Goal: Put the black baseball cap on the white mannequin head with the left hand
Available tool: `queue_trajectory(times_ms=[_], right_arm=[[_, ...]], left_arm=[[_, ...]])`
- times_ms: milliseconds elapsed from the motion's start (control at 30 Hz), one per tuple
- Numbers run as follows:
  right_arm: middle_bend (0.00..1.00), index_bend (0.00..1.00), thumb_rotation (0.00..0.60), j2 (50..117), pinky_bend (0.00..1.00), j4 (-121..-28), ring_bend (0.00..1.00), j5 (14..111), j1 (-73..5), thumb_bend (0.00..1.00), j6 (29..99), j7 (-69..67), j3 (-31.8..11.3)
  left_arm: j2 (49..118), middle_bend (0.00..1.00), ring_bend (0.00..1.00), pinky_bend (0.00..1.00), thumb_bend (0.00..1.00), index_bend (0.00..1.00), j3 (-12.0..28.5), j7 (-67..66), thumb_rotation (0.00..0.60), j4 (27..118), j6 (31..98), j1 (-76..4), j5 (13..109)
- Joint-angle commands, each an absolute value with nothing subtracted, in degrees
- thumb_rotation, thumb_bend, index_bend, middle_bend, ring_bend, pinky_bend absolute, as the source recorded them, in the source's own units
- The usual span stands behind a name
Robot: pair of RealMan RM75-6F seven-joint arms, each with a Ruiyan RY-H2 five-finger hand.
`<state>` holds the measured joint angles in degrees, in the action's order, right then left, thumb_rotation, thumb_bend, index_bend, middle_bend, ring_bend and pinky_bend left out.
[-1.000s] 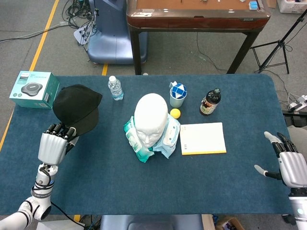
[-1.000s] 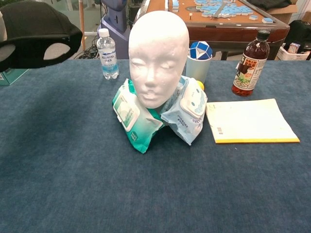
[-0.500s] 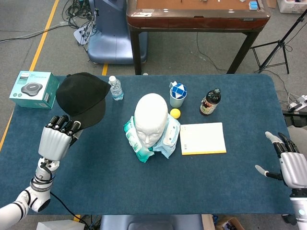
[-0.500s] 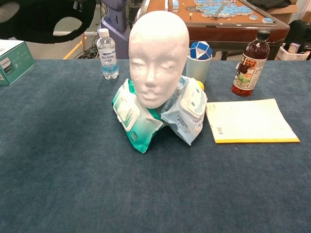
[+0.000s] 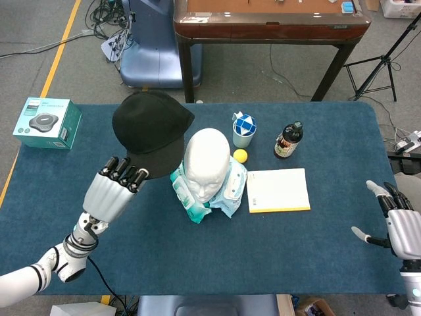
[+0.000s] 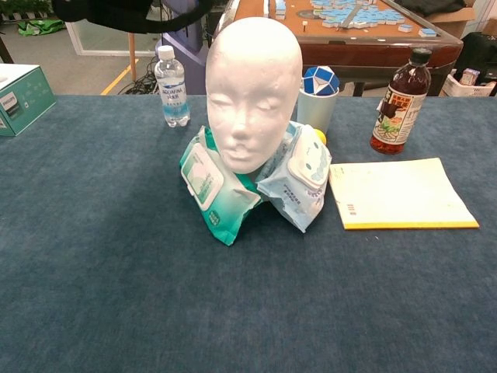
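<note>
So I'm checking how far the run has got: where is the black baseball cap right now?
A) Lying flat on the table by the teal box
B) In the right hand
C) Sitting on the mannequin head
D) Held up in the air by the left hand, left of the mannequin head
D: the left hand holds the black baseball cap aloft beside the bare white mannequin head.

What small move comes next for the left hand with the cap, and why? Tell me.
Probably carry it a bit further right, then lower it. The left hand holds the black baseball cap raised in the air, just left of the white mannequin head, whose crown is bare, so the cap is not yet above it.
</note>
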<state>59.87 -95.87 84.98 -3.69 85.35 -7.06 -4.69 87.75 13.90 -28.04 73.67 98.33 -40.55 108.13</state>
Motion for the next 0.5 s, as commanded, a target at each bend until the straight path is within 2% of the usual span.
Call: queue_trajectory(times_ms=[33,500], right_arm=[[0.21,0.09,0.600,59.7,0.14,-95.7,0.08,84.7,-3.6,0.00,85.3,-7.6,-4.8],[0.21,0.09,0.600,59.2,0.14,-95.1,0.08,84.1,-3.5,0.00,85.2,-9.6,-5.2]], left_arm=[[89.5,0.88,0.57,0.67,0.31,0.84,13.9,-29.6,0.600,74.3,97.0,-42.0,109.2],[99.0,0.88,0.57,0.68,0.31,0.84,12.1,-30.5,0.600,70.3,92.5,-47.0,111.9]])
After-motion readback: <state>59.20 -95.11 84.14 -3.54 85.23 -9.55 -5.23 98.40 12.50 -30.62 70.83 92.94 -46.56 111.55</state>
